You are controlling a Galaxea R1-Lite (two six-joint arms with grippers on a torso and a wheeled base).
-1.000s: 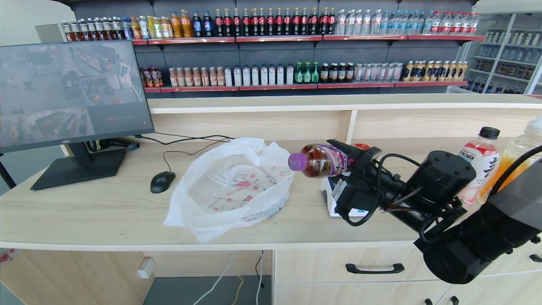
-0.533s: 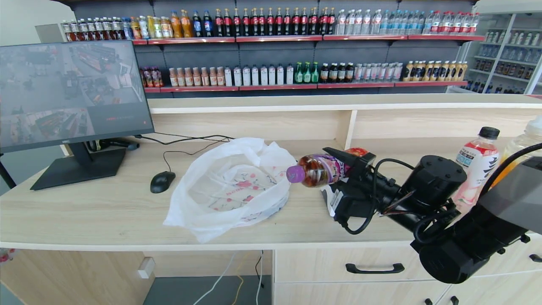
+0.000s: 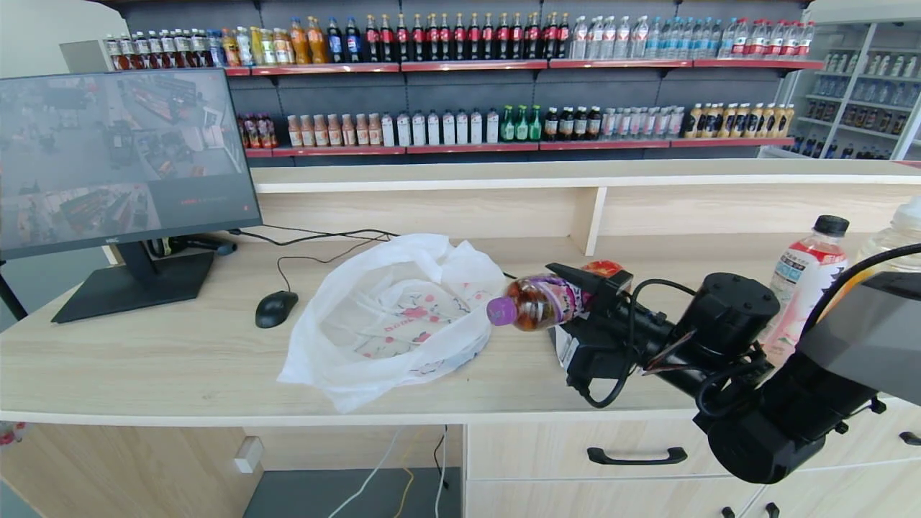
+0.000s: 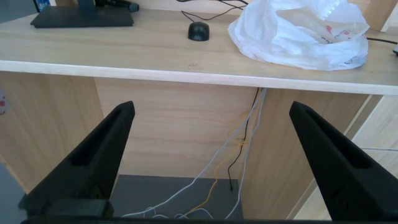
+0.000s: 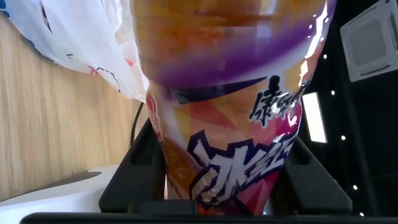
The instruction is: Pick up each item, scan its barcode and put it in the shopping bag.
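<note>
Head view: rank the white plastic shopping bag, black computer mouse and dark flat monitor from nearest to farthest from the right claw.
From the right claw, gripping the purple-capped drink bottle:
1. White plastic shopping bag, just to its left.
2. Black computer mouse, beyond the bag.
3. Dark flat monitor, far left.

light wooden table point(image 4: 93, 46): white plastic shopping bag point(image 4: 298, 37), black computer mouse point(image 4: 199, 31) | left gripper point(image 4: 211, 107): black fingers point(image 4: 93, 162) spread wide, below the table edge | thin cables point(image 4: 242, 149) hang underneath
</note>
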